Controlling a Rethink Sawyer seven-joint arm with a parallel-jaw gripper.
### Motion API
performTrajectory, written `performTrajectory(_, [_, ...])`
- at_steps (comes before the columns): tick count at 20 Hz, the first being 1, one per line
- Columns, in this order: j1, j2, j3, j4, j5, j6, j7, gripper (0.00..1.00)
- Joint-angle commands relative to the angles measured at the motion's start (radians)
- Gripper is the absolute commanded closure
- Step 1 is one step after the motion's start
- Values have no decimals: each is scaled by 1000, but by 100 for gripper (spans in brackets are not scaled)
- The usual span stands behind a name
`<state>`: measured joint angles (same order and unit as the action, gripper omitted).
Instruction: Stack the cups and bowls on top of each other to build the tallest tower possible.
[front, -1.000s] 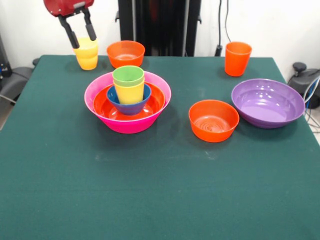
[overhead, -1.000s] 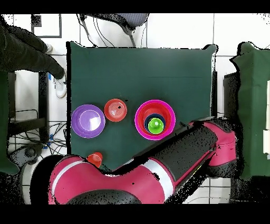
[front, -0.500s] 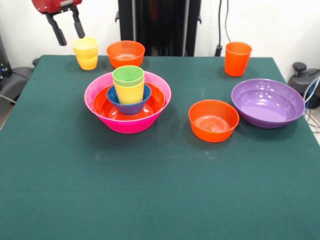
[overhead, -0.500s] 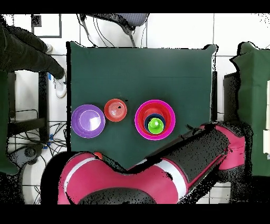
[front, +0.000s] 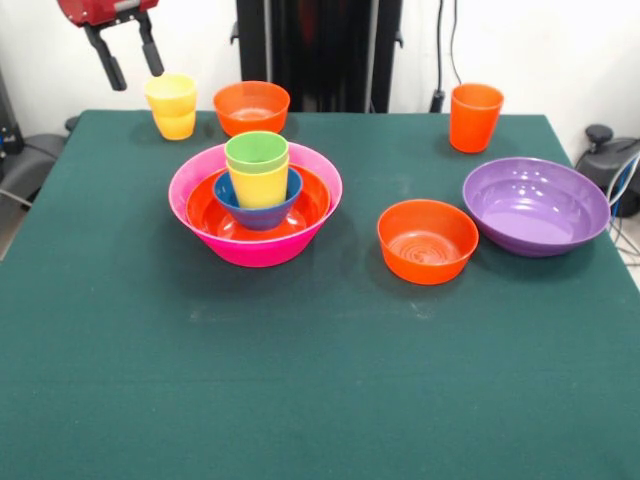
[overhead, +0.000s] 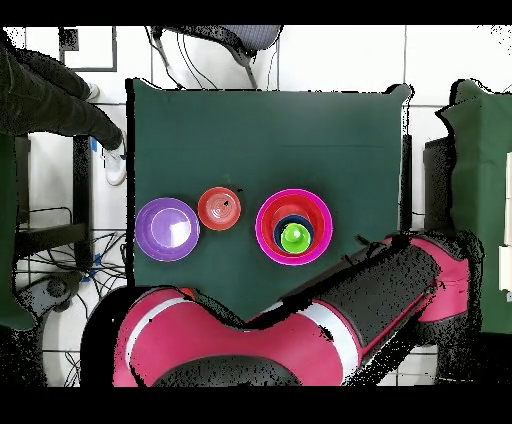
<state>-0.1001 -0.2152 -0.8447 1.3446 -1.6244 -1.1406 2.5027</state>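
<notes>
The tower stands left of centre: a big pink bowl (front: 255, 245) holds a wide orange bowl (front: 310, 205), a small blue bowl (front: 260, 212), a yellow cup (front: 259, 186) and a green cup (front: 257, 151) on top. From overhead the tower (overhead: 293, 227) shows with the green cup (overhead: 294, 237) in its middle. A second yellow cup (front: 171, 106) stands at the far left. My gripper (front: 127, 67) hangs open and empty just up-left of it. A tall orange cup (front: 475, 117), two small orange bowls (front: 251, 107) (front: 427, 240) and a purple bowl (front: 536, 205) stand apart.
In the overhead view the red arm (overhead: 300, 330) covers the table's near side. The purple bowl (overhead: 167, 229) and a small orange bowl (overhead: 219, 208) lie left of the tower. A person's dark trouser leg shows at the upper left, off the table.
My gripper drew back to the left, off the far-left yellow cup, which stays standing on the table. Overhead, the arm shifted slightly to cover the tall orange cup.
</notes>
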Motion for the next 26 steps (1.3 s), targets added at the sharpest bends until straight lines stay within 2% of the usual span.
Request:
performTrajectory(1, [-21,8,157,-73,28,18,153,0])
performTrajectory(7, [-15,-22,177,-37,23,-60,217,0])
performTrajectory(13, [24,-37,163,0,42,-43,232,0])
performTrajectory(26, [15,-22,170,-4,20,-39,207,0])
